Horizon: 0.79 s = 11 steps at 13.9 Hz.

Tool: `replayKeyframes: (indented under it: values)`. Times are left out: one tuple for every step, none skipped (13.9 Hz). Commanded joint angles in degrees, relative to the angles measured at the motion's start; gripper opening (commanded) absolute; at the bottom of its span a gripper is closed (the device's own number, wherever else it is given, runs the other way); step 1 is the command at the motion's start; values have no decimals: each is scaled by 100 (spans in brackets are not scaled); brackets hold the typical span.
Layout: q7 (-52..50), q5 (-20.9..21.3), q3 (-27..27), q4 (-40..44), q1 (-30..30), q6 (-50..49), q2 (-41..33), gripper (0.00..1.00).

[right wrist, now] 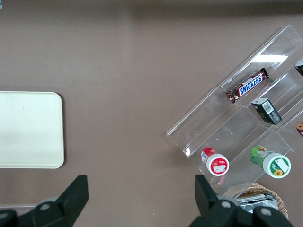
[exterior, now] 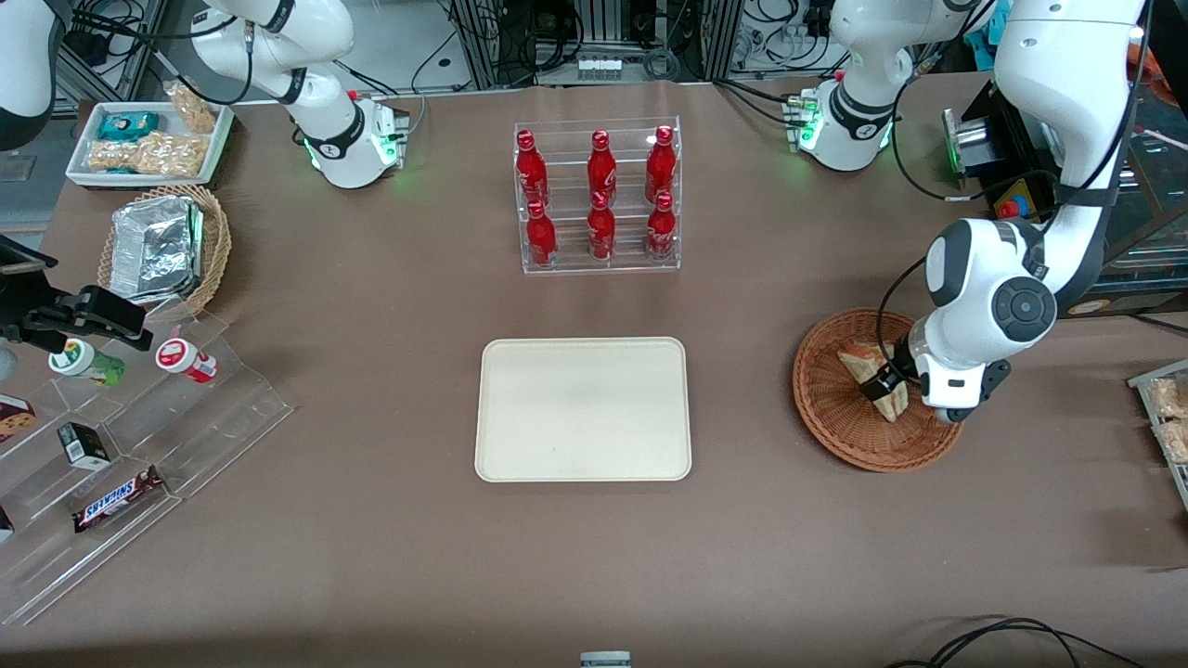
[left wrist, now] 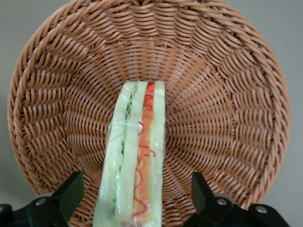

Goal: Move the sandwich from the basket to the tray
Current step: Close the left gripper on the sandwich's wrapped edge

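Note:
The sandwich (exterior: 856, 358), a clear-wrapped wedge of white bread with green and orange-red layers, stands on edge in the reddish-brown wicker basket (exterior: 821, 413) toward the working arm's end of the table. My left gripper (exterior: 886, 385) is over the basket, open, with one finger on each side of the sandwich. In the left wrist view the sandwich (left wrist: 137, 156) sits between the two black fingers (left wrist: 71, 189), with a gap on each side, over the basket's weave (left wrist: 222, 94). The cream tray (exterior: 583, 408) lies bare in the middle of the table, beside the basket.
A clear rack of red bottles (exterior: 599, 199) stands farther from the camera than the tray. Toward the parked arm's end are a tan basket with a foil container (exterior: 162, 250), a white snack tray (exterior: 148, 139) and a clear stepped display (exterior: 139, 464).

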Motion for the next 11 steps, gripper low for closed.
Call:
replayKeyframes:
  values:
    - [-92,82,79,-50,-1,51,26,100]
    - [-92,82,79,-50,-1,51,79,100]
    - [-92,82,79,-50,-1,51,97,100]
    - [-92,82,79,-50,-1,51,123,100]
    - [-92,82,87,-50,-1,51,132,100]
    - [-92,82,79,-50,-1,51,132,100]
    - [-92,82,79,-50,-1,51,132,100]
    - [-92,82,79,-58,-1,51,141,100]
    - [-101,82,79,-76,-1,51,141,100]
    - [-127,82,79,-102,-19,51,123,100]
    - [-284,82,79,-102,-54,43,106,100]
